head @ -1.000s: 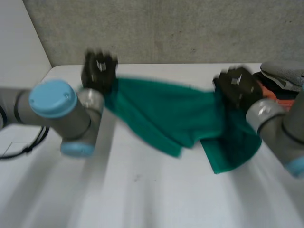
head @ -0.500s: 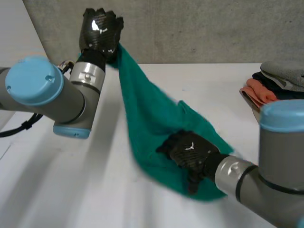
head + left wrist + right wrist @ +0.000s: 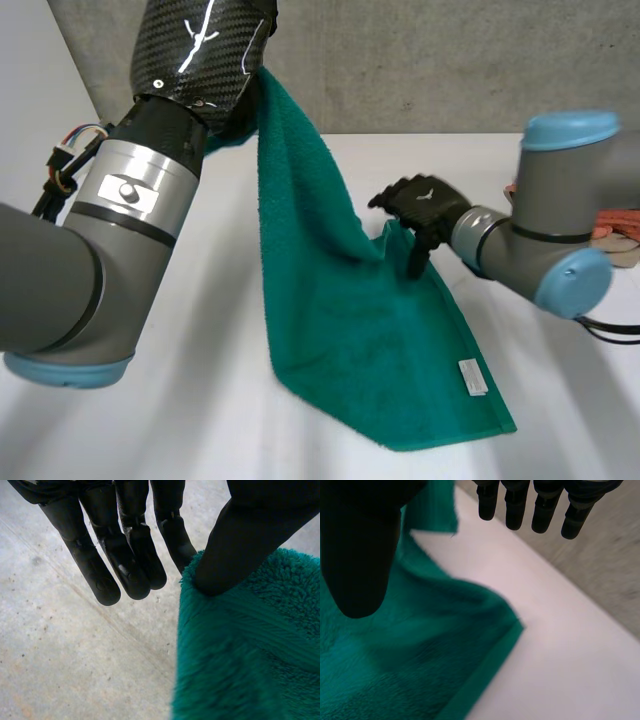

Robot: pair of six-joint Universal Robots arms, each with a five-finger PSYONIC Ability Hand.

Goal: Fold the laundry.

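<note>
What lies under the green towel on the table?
The green towel lies with its lower part flat on the white table, which shows all round it. The left hand pinches its top corner aloft. Whether anything lies beneath the flat part is hidden.

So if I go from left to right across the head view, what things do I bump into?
left arm → green towel → right arm → orange cloth

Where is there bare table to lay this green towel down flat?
Widest bare table lies between the left arm and the towel. A narrower strip runs beyond the right robot hand by the wall. Crowded at the clothes pile behind the right arm.
</note>
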